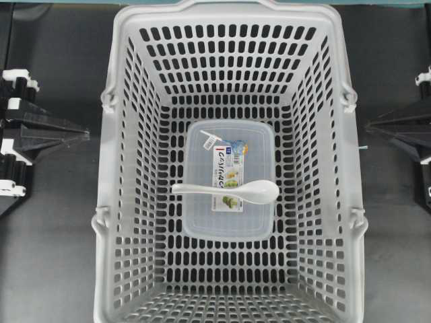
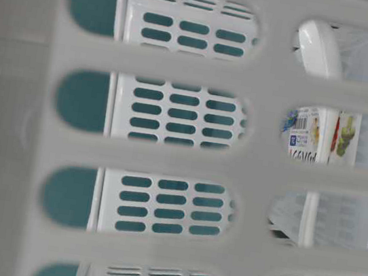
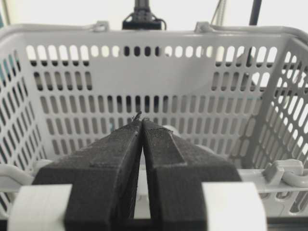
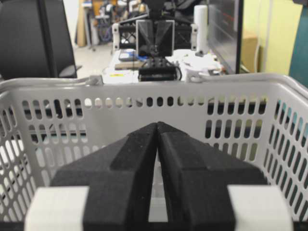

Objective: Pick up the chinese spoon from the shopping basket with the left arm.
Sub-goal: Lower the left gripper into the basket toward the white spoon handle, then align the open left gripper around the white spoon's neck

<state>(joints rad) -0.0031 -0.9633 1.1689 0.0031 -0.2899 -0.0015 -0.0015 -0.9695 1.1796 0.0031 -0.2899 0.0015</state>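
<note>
The chinese spoon [image 1: 232, 191] lies across a lidded container [image 1: 229, 229] mid-floor in the shopping basket [image 1: 108, 202]; left claw [image 3: 141, 121] and right claw [image 4: 157, 125] sit closed, empty, outside opposite walls.

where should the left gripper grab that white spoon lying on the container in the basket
Probably the handle. The chinese spoon lies flat across the lid of the clear container in the shopping basket, handle end pointing toward the left gripper. Come straight down from above, since the walls block a sideways reach, fingers straddling the thin straight handle rather than the wide, rounded bowl.
</note>
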